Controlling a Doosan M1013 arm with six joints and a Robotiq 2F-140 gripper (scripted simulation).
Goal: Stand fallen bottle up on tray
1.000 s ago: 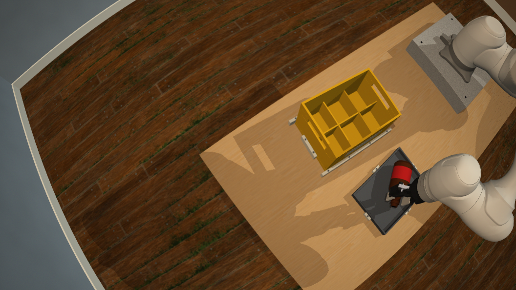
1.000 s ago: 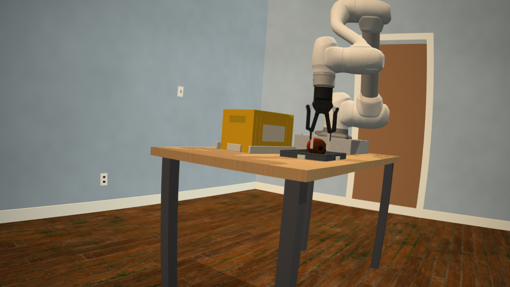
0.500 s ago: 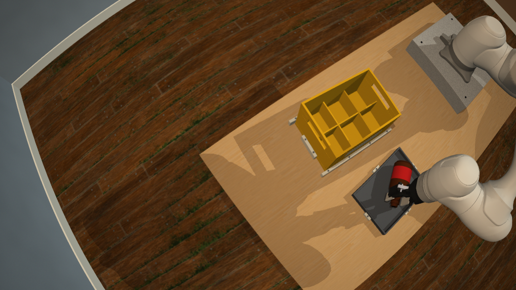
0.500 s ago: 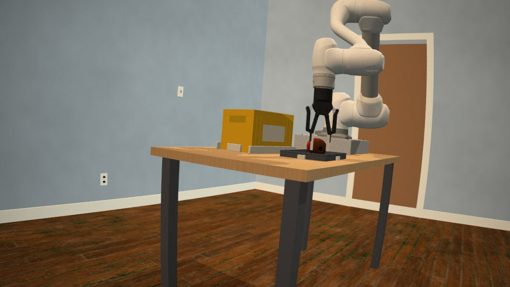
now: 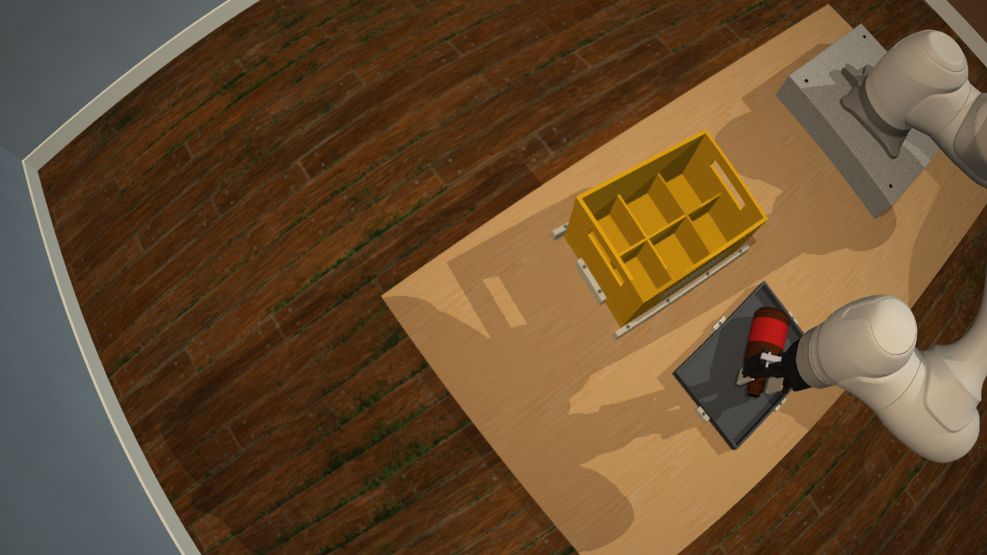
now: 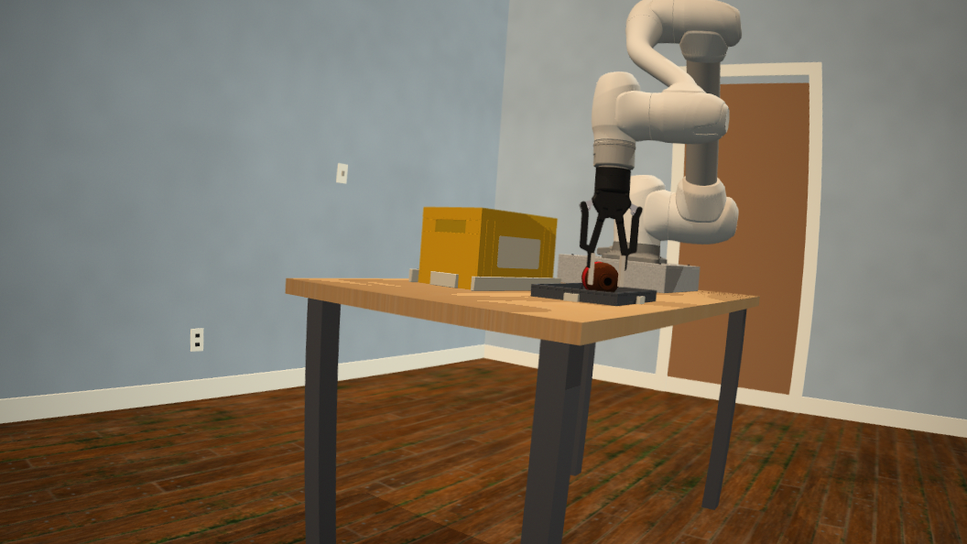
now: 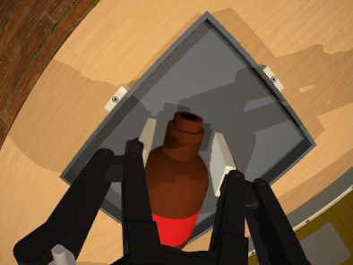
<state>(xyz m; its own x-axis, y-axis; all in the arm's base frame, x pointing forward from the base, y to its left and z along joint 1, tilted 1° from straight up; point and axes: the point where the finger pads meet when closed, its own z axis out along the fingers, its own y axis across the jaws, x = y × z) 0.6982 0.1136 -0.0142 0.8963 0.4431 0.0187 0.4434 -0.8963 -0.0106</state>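
Spread gripper [image 7: 184, 158] astride fallen bottle [image 7: 176, 179], its base hidden behind the palm

On the table [image 5: 524, 359], the tray [image 5: 710, 386] sits just beside the 6-compartment crate [image 5: 665, 227] without touching it, the bottle [image 5: 765, 338] lies on its side in the tray, and the arm's base block [image 5: 828, 131] stands beyond the crate.

Table [image 5: 524, 359] carries crate [image 5: 665, 224]; tray [image 5: 718, 386]; seemingly grey base [image 5: 821, 117].
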